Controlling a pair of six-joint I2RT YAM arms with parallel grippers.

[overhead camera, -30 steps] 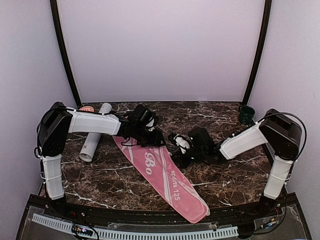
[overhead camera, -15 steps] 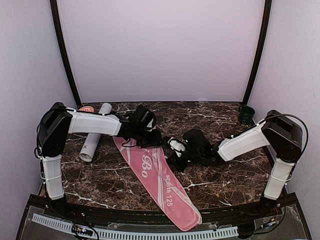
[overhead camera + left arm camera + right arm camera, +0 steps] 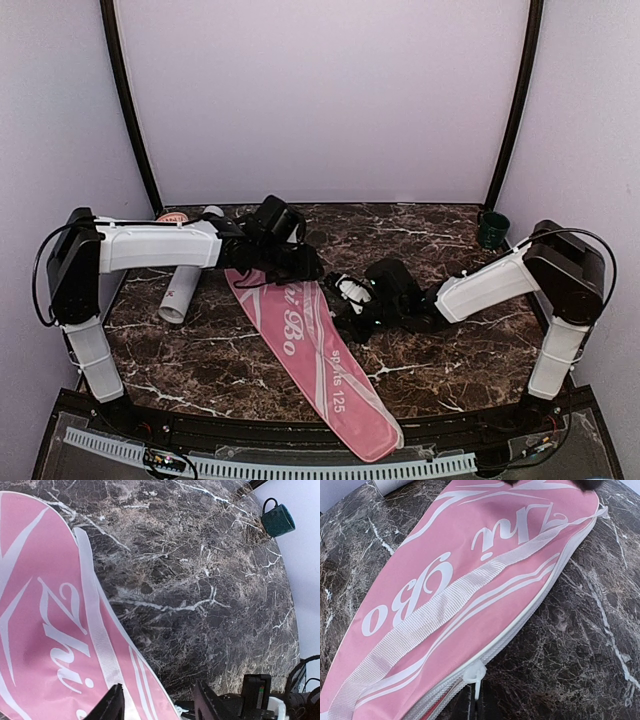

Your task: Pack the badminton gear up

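the pink bag (image 3: pixel 310 340) lies flat and slanted on the marble table (image 3: pixel 455 350), wide end far left of centre, narrow end near right. the left gripper (image 3: pixel 293 264) hangs over the wide end, its fingers (image 3: pixel 114 705) spread apart with nothing between them. the right gripper (image 3: pixel 350 303) sits at the bag's right edge by the white zipper pull (image 3: pixel 476 676); whether its jaws pinch it cannot be told. the white tube (image 3: pixel 180 290) lies at far left, the green cup (image 3: pixel 492 228) far right.
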